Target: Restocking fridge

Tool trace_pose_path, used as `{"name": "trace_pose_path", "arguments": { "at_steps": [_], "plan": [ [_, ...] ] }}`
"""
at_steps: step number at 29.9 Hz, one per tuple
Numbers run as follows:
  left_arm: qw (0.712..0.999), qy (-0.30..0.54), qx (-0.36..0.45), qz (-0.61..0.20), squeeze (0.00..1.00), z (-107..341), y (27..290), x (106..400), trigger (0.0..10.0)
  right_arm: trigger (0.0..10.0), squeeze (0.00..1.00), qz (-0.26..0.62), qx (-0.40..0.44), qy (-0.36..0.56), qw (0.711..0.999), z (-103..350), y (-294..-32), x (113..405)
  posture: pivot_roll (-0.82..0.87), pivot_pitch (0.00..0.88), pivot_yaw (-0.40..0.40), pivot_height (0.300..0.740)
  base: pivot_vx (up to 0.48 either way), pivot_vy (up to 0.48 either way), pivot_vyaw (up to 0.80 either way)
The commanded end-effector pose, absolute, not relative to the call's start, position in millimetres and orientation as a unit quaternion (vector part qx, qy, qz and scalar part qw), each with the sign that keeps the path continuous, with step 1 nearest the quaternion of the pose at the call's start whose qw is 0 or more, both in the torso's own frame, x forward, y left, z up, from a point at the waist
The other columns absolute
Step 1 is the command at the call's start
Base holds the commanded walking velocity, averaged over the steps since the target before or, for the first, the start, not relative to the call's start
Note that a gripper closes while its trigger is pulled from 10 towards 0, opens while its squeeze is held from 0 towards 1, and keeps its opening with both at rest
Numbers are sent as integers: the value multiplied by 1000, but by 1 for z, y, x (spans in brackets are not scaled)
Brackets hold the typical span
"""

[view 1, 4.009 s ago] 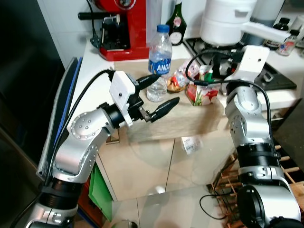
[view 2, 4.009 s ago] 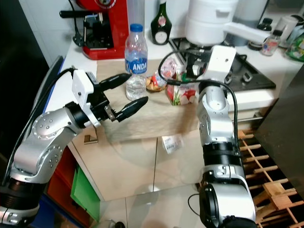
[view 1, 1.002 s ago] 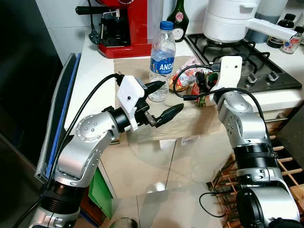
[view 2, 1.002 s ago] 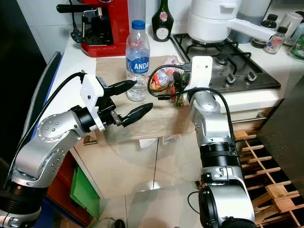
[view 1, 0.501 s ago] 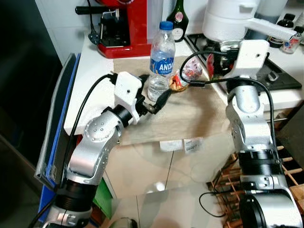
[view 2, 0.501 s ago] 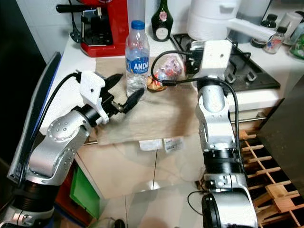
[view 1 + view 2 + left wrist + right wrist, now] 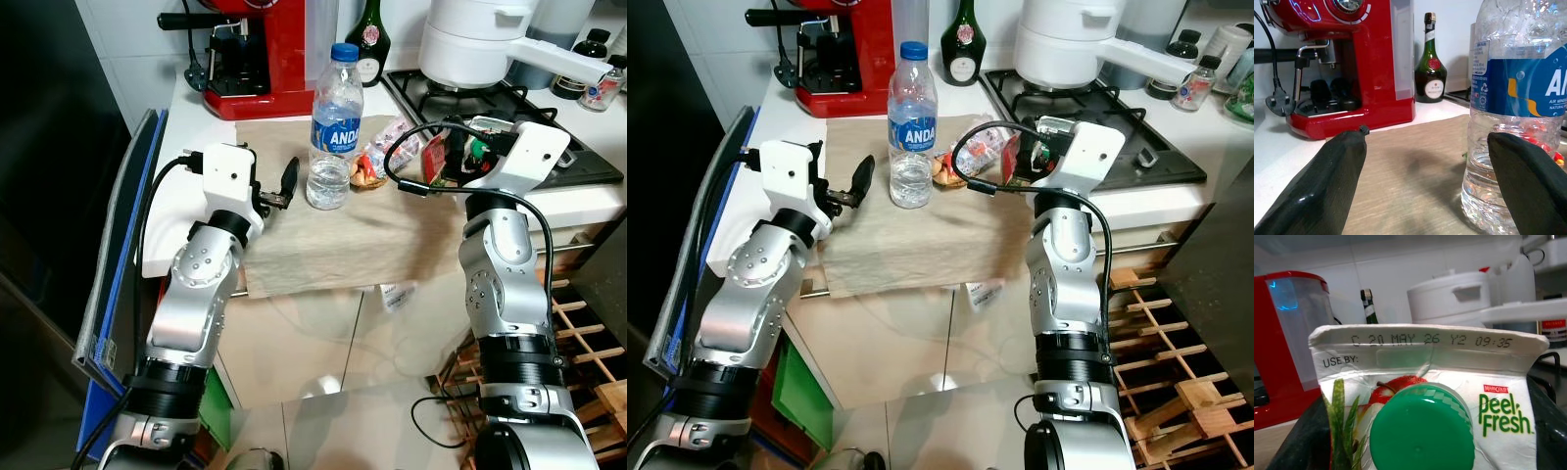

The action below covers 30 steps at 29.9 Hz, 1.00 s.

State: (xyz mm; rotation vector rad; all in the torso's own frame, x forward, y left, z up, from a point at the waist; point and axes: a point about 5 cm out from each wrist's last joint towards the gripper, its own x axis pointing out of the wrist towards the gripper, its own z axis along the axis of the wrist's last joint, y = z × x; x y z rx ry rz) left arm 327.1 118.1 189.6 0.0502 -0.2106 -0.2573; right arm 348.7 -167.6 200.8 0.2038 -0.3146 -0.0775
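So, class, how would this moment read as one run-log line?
left gripper: open, beside water bottle | right gripper: shut on juice carton | only left over the cloth

Clear glossy plastic bottle, matt beige cloth, glossy red coffee machine.

Green-capped white carton — blue-labelled bottle

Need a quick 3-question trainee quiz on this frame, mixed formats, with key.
1. True or false: the left gripper is shut on the water bottle.
2. What does the right gripper hold? A) juice carton B) green wine bottle C) snack packet
3. Fill in: the water bottle stands on a beige ____.

Key: 1 false, its fingers are open beside the bottle; 2 A; 3 cloth.
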Motion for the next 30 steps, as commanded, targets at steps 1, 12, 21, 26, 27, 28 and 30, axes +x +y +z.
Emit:
{"name": "trace_pose_path", "arguments": {
  "at_steps": [1, 12, 21, 26, 27, 28, 30],
  "plan": [
    [987, -111, 31, -116, 0, 191, 119, 330, 10000, 10000, 0, -32, 106, -168, 979, 206, -166, 351, -11, 0, 44, 740, 0, 0, 0],
    [988, -110, 39, -103, 0, 187, 120, 330, 10000, 10000, 0, 7, 76, -123, 989, 179, -146, 342, -14, 0, 39, 740, -201, 0, 0],
    [986, -117, 43, -107, 0, 188, 117, 331, 10000, 10000, 0, 1, 70, -129, 989, 181, -149, 341, -24, 0, 44, 740, -314, 0, 0],
    [987, -117, 44, -106, 0, 187, 117, 331, 10000, 10000, 0, 2, 70, -129, 989, 181, -148, 342, -22, 0, 43, 740, -315, 0, 0],
    [987, -117, 44, -106, 0, 187, 117, 331, 10000, 10000, 0, 2, 70, -128, 989, 180, -148, 342, -22, 0, 43, 740, -315, 0, 0],
    [987, -117, 44, -106, 0, 187, 117, 331, 10000, 10000, 0, 2, 70, -128, 989, 180, -148, 342, -22, 0, 43, 740, -315, 0, 0],
    [986, -117, 45, -106, 0, 187, 117, 331, 10000, 10000, 0, 3, 71, -127, 989, 179, -147, 341, -20, 0, 43, 740, -315, 0, 0]
  ]
}}
